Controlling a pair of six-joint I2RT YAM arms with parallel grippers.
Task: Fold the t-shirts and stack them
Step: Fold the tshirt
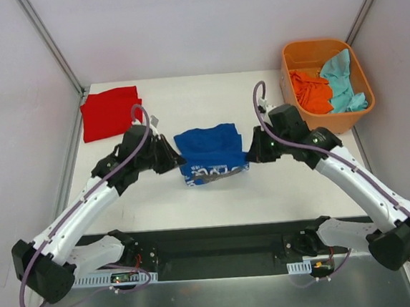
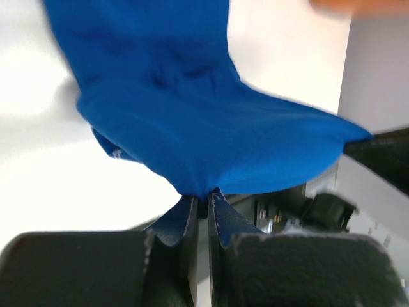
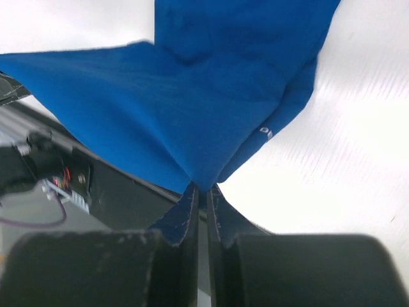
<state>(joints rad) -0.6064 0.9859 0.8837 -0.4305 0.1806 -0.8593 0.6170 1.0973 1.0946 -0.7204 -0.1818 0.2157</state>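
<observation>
The royal-blue t-shirt (image 1: 211,155) with white lettering lies partly folded at the table's middle, its near part lifted. My left gripper (image 1: 174,158) is shut on its left edge; in the left wrist view the blue cloth (image 2: 211,134) is pinched at my gripper (image 2: 203,199). My right gripper (image 1: 251,151) is shut on its right edge; the right wrist view shows the cloth (image 3: 192,109) pinched at my gripper (image 3: 204,190). A folded red t-shirt (image 1: 109,113) lies at the far left. The orange t-shirt (image 1: 309,90) and the teal t-shirt (image 1: 341,80) lie in the tub.
The rigid orange plastic tub (image 1: 329,122) stands at the far right corner. The black arm mounting bar (image 1: 220,249) runs along the near edge. Grey walls with metal frame posts close in the table at left, back and right.
</observation>
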